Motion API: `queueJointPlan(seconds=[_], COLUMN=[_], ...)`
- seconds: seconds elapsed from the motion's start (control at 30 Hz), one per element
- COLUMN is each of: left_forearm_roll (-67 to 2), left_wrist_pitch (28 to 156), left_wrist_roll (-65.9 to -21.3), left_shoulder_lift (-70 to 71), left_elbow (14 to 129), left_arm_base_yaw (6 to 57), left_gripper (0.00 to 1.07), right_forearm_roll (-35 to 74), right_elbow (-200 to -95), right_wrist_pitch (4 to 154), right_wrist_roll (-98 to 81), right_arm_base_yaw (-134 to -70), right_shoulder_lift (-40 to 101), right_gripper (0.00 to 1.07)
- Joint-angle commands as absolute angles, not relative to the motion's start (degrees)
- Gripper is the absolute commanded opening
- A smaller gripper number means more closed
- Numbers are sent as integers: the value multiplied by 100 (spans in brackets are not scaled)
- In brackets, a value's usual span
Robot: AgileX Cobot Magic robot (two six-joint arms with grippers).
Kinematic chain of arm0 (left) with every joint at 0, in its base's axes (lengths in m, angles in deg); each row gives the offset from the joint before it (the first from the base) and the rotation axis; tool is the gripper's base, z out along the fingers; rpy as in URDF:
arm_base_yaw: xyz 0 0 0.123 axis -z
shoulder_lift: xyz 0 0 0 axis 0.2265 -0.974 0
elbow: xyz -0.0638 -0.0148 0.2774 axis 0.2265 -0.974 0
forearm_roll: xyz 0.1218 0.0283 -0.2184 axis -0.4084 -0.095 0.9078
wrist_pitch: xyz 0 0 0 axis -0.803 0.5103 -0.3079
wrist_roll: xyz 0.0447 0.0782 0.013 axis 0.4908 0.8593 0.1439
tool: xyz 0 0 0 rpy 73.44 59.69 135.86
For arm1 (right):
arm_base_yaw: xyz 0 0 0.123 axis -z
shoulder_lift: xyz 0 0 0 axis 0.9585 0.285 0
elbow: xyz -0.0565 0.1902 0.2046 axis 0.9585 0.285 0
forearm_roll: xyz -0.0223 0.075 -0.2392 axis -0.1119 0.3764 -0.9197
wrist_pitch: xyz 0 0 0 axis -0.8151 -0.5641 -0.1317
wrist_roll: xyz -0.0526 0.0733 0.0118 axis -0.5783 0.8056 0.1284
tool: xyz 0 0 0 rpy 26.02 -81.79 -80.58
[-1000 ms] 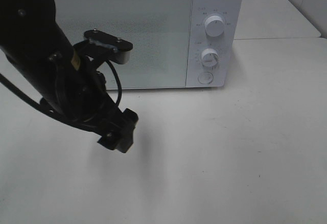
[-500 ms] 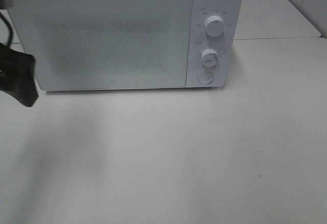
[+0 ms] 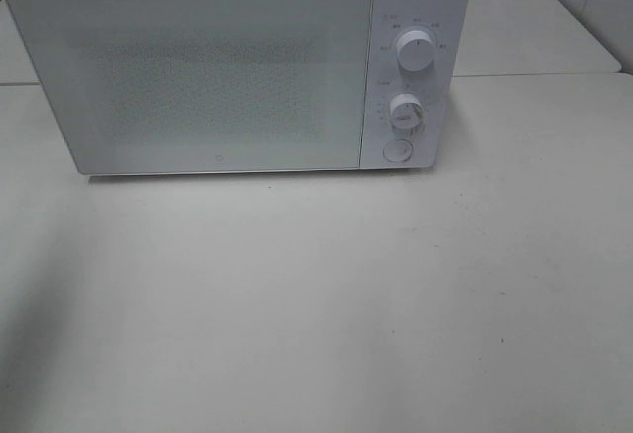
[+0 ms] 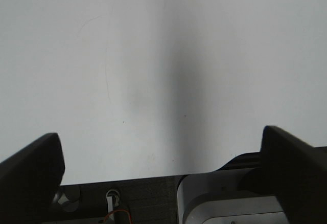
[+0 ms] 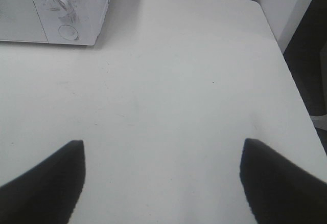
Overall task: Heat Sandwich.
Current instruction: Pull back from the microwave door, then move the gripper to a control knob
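Sandwich isn't showing in any view: it's not lying on the table (image 3: 326,314) in front of the microwave (image 3: 435,18), and the microwave's door (image 3: 198,77) is sitting shut and frosted, so I can't tell if it's inside. Neither arm is appearing in the overhead shot. Left gripper (image 4: 161,137) is standing wide open over bare table, holding nothing. Right gripper (image 5: 162,144) is also gaping and empty, hovering in front of the microwave off its control-panel end. My read: we're either opening the door to load or setting the heat, can't say which. Either way the right arm is looking like the one to use, being nearest the panel. I'd be narrowing the jaws first, coming in square to the face, and pressing or turning gently so the microwave isn't sliding back. Upper dial (image 3: 415,50), lower dial (image 3: 406,111) and round button (image 3: 397,150) under it are all showing overhead. Right wrist is catching only the lower dial, the button and the table edge beyond the panel side. Left wrist is seeing no microwave at all.
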State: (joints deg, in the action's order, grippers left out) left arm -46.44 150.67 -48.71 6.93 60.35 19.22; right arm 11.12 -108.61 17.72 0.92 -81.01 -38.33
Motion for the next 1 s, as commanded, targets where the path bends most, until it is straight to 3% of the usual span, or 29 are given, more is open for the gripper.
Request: queueJointPlan(seconds=[0.03, 0.67, 1.0], left_forearm_roll=[-4661, -4673, -4644], left_wrist_pitch=[15646, 14907, 14638], left_wrist_roll=[-4859, -4837, -4842], left_shoulder_lift=[1300, 4486, 5191], left_elbow=[5583, 3990, 3325], left_arm_base_yaw=[1871, 1871, 1871], left_gripper=[97, 97, 97], right_forearm_roll=[1123, 1123, 1123], right_elbow=[-10855, -10855, -10855], right_wrist_pitch=[1864, 1864, 1864], right_wrist_roll=[58, 58, 58], right_arm_base_yaw=[-8078, -8078, -8078], right_shoulder_lift=[-3987, -3987, -3987], right_gripper=[76, 76, 76])
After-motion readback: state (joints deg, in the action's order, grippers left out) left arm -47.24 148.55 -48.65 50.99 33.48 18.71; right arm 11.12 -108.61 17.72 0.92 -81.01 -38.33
